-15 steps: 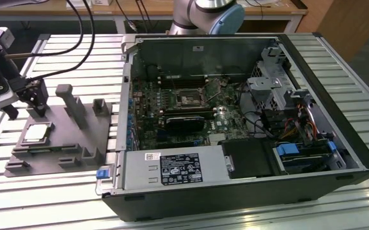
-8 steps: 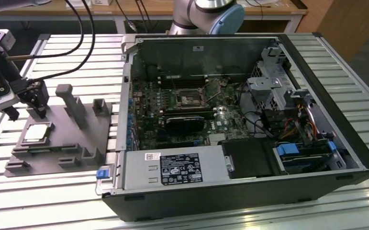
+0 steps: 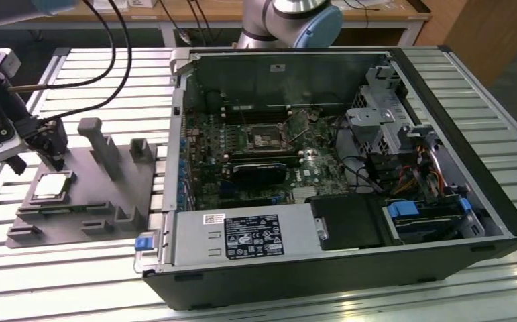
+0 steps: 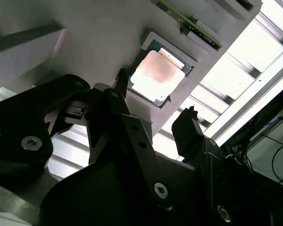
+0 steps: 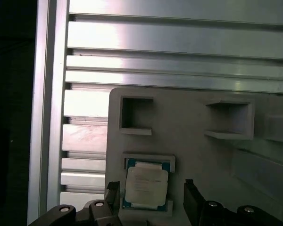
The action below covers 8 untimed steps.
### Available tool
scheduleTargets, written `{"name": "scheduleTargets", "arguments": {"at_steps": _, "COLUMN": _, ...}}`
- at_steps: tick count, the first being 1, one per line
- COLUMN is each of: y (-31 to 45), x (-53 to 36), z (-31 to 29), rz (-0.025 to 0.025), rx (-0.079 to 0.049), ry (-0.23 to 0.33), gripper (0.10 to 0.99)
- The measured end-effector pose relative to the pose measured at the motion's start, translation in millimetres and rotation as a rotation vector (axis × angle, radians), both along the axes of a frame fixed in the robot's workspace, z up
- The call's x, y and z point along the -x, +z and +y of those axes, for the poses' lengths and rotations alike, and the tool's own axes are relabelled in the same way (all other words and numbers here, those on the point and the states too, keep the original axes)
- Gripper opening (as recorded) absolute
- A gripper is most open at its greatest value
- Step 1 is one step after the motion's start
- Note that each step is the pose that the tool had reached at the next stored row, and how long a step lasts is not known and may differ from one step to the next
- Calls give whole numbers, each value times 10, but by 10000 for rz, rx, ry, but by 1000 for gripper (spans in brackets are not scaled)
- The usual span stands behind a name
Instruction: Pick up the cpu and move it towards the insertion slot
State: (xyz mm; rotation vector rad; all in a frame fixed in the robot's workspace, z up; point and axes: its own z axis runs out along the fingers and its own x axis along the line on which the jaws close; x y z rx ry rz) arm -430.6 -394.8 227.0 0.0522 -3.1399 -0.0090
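Item: cpu (image 3: pixel 51 186). Lies flat in a square recess near one end of the grey tray (image 3: pixel 84 204), clear of the tray's upright posts. Silvery top up, pale rim around it, greenish border visible in both wrist views. Sits directly beneath the pincer (image 3: pixel 58 163), framed by its parted fingers, one on each side, with no contact evident. Square in outline, so offers no long axis to favour. Insertion slot (image 3: pixel 265 139): well apart from the tray, inside the open computer case (image 3: pixel 330 275).

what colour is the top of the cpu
Pale silvery, on the small flat square metal-topped cpu; shows best in the first wrist view.
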Motion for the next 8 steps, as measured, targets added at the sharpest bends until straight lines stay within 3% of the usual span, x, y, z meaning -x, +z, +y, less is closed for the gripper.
{"name": "scheduleTargets", "arguments": {"at_steps": 8, "y": -122, "x": 22, "z": -11, "rz": 7, "rx": 1, "ry": 230, "gripper": 647}}
